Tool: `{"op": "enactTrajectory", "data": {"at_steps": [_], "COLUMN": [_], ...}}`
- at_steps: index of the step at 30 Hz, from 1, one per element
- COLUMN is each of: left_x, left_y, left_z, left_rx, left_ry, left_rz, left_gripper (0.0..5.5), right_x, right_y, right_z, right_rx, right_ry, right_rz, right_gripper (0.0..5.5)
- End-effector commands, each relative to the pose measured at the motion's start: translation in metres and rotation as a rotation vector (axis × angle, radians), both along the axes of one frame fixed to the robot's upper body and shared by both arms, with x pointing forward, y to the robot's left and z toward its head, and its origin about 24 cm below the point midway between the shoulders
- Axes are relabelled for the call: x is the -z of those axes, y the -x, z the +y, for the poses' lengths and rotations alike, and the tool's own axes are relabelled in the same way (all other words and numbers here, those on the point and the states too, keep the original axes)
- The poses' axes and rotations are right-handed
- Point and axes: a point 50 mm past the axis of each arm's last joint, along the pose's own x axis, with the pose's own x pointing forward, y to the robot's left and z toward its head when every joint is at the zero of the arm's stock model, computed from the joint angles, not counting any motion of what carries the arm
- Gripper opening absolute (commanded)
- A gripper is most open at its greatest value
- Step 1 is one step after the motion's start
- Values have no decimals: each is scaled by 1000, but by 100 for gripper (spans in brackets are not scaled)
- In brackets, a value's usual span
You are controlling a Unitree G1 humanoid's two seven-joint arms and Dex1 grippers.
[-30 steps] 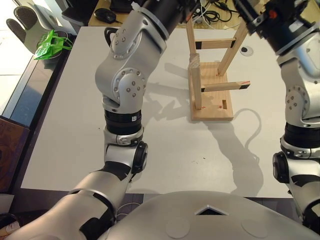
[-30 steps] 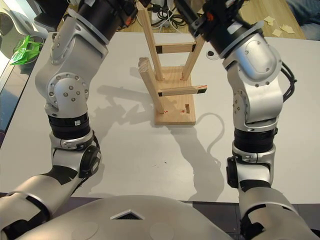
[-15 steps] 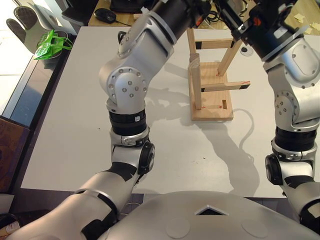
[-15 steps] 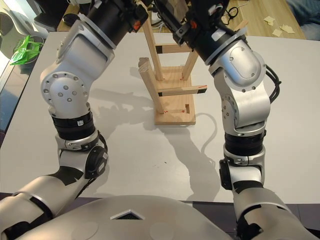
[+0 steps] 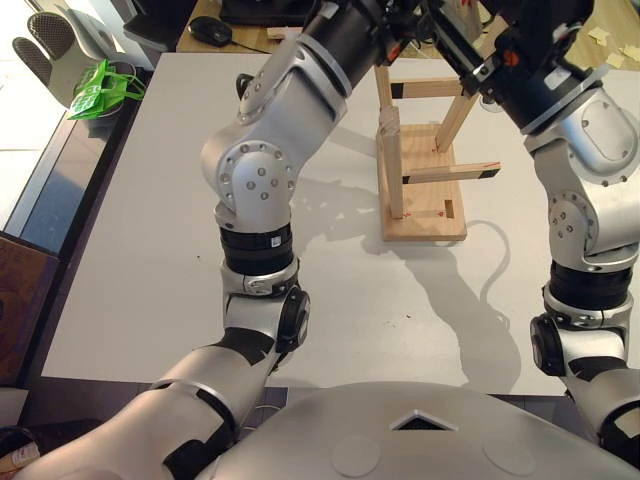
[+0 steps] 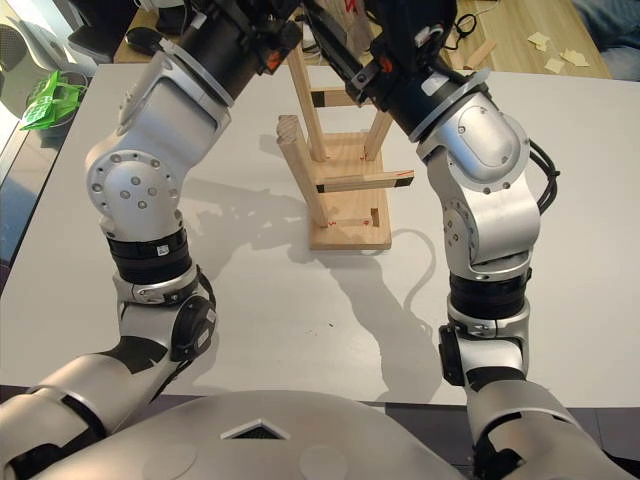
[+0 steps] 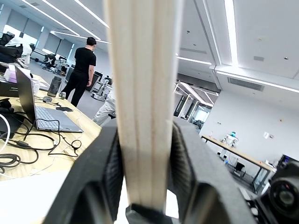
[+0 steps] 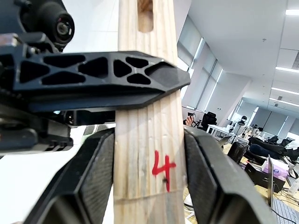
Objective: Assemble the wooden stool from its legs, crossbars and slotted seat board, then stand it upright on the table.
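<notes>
The half-built stool (image 5: 420,150) sits upside down in the upper middle of the head view. Its slotted seat board (image 5: 425,225) is flat on the white table (image 5: 150,220), with the legs (image 5: 393,170) poking up and one crossbar (image 5: 455,172) running between two of them, another joined to just one leg with its far end free. Both arms are up over it at the top of the frame. The left gripper (image 7: 147,179) is clamped tight on a pale leg (image 7: 142,84), wood filling the whole gap between its black fingers. The right gripper (image 8: 149,186) is squeezed onto the same leg (image 8: 140,135), which has a red mark and a slot, and a black finger of the left gripper lies across it. A green bag (image 5: 100,88) sits off the table's upper-left corner.
</notes>
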Motion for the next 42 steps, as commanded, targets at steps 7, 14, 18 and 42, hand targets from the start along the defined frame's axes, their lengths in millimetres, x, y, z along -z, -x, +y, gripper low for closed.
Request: {"op": "enactTrajectory", "data": {"at_steps": [7, 14, 18, 42], "left_x": [3, -5, -26, -51], "left_y": [-2, -16, -35, -38], "left_z": [1, 18, 53, 51], "left_rx": [-3, -149, -248, 135], "left_ry": [-29, 14, -27, -407], "left_rz": [12, 0, -84, -356], "left_gripper": [104, 102, 102, 102], "right_x": [-2, 6, 6, -40], "right_y": [1, -6, -13, -5], "right_z": [-3, -8, -21, -35], "right_rx": [8, 12, 47, -273], "right_ry": [13, 46, 49, -294], "right_rz": [-30, 35, 51, 263], "right_gripper": [203, 299, 364, 519]}}
